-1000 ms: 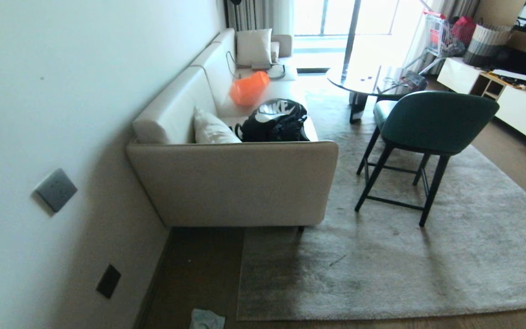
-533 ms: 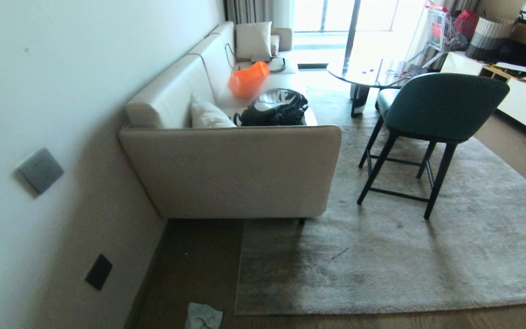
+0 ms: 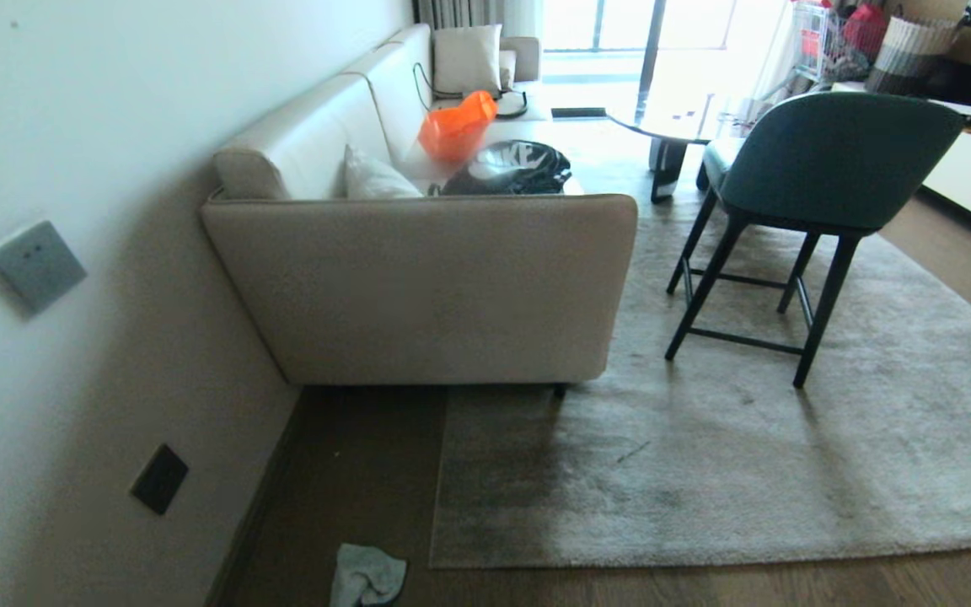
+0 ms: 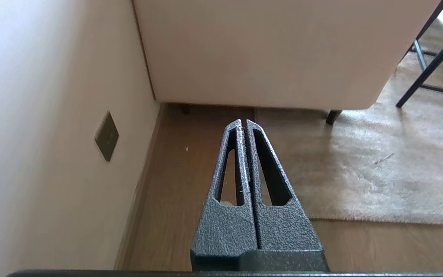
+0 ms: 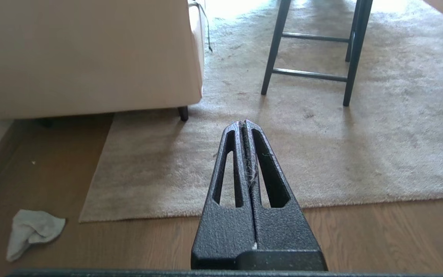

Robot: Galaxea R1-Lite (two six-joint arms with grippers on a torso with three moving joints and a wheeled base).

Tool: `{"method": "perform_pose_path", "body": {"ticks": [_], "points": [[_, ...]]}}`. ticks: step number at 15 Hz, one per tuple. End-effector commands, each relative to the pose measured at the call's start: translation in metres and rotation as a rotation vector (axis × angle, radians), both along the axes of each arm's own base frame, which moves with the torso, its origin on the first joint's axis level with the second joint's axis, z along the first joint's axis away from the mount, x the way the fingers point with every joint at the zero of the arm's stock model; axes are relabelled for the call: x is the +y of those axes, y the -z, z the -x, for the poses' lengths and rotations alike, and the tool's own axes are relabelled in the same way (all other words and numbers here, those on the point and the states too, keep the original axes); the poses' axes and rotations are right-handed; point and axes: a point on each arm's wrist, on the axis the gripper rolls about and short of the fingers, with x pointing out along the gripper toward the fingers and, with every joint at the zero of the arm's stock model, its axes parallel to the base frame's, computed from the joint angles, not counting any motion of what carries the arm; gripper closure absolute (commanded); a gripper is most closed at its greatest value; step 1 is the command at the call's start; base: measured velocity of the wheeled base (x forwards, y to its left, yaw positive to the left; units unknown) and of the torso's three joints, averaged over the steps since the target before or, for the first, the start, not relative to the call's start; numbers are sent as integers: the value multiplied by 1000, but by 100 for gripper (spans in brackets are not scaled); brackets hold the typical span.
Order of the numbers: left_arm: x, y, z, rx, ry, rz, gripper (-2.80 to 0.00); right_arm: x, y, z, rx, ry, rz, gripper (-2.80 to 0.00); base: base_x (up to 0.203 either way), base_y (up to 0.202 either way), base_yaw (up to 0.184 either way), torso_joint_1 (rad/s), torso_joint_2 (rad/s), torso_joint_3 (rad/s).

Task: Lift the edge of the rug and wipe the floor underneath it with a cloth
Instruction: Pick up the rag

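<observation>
The grey-beige rug (image 3: 789, 455) lies flat on the brown plank floor (image 3: 367, 472). Its near rug edge (image 3: 705, 558) runs straight to a square corner (image 3: 437, 561) close to the sofa. The pale cloth (image 3: 366, 575) is crumpled on the floor just left of that corner, also in the right wrist view as the cloth (image 5: 31, 231). Neither arm shows in the head view. My left gripper (image 4: 243, 123) is shut and empty, held above the floor by the wall. My right gripper (image 5: 243, 123) is shut and empty, held above the rug edge (image 5: 206, 211).
A beige sofa (image 3: 435, 287) stands against the left wall, its foot (image 3: 560, 390) on the rug. A green chair (image 3: 823, 169) with dark legs stands on the rug to the right. A round table (image 3: 662, 126) is behind it. Wall outlets (image 3: 158, 479) sit low on the wall.
The whole head view has shifted: the camera has sunk lower and nearer the floor, so the sofa side looms larger and more of the cloth shows. Nothing in the room has moved.
</observation>
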Motion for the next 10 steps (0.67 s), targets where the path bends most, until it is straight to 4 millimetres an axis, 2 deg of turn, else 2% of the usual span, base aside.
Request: {"method": "perform_pose_path", "body": {"ticks": [1,3,10], "points": [[0,0,0,0,0,1,0,0,0,0,0,0,-1,0,0,0,0,29,416,446],[0,0,0,1,0,1,0,0,0,0,0,0,0,0,0,0,0,5,175,207],[0,0,0,1,0,1,0,0,0,0,2,0,2,0,0,0,0,5,10,12]]}}
